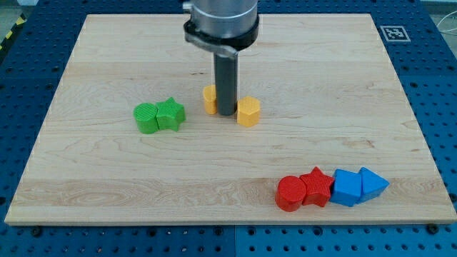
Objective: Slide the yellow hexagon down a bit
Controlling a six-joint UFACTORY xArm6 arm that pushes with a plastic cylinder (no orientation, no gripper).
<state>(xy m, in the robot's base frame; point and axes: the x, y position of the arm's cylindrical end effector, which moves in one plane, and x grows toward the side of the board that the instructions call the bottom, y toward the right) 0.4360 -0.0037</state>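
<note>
The yellow hexagon (248, 112) sits just beside my tip (226, 114), on the tip's right in the view and touching or nearly touching the rod; I cannot tell which. It lies near the middle of the board (107, 178), a little toward the view's top. I carry no claw, only a plain rod, so there is nothing to spread or pinch. The risk as I judge it: the tip stands level with the hexagon and to its side, not above it, so a push from here would send it toward the view's right instead of down; to move it down the tip must first get round to its upper side, and in going round it could clip the hexagon or the other yellow block (209, 99), which is half hidden behind the rod on the tip's left, shape unclear. An off-centre push could also spin the hexagon aside. The hexagon lies flat on one face, with no clear long axis, and its heading cannot be read. Further to the tip's left are a green cylinder (146, 118) and a green star (170, 113), touching. Well below and right of the tip runs a row: red cylinder (290, 193), red star (316, 187), blue block (348, 187), blue triangle (373, 183)
</note>
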